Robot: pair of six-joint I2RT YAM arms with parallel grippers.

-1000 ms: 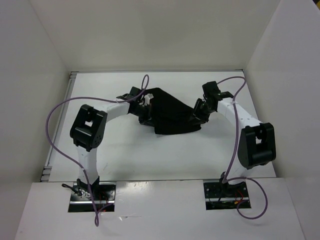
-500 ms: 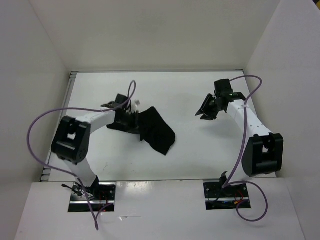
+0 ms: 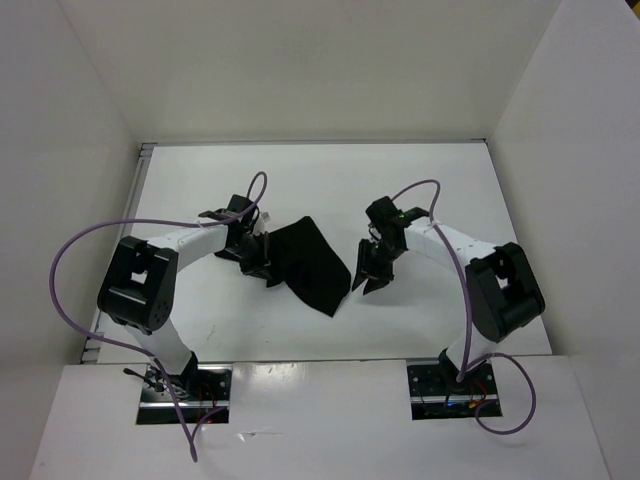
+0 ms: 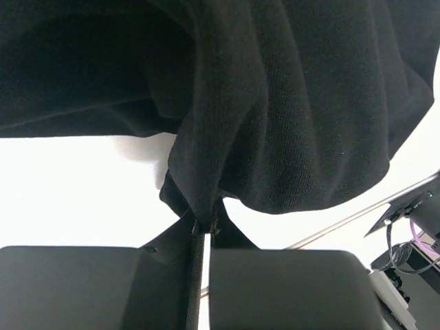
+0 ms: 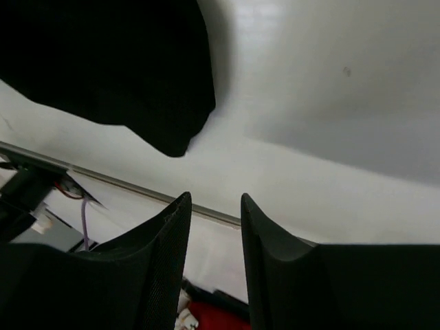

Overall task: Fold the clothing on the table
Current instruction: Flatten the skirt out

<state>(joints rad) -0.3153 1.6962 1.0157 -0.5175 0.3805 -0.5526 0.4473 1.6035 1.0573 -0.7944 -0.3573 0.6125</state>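
The clothing (image 3: 312,262) is lying about the middle of the table (image 3: 430,175), slightly toward the left edge and well clear of every corner. The left gripper (image 3: 266,268) is sitting at the clothing's left side, touching it. The right gripper (image 3: 366,282) is standing just right of the clothing's near tip, apart from it. Both grippers are lying between the far and near edges.
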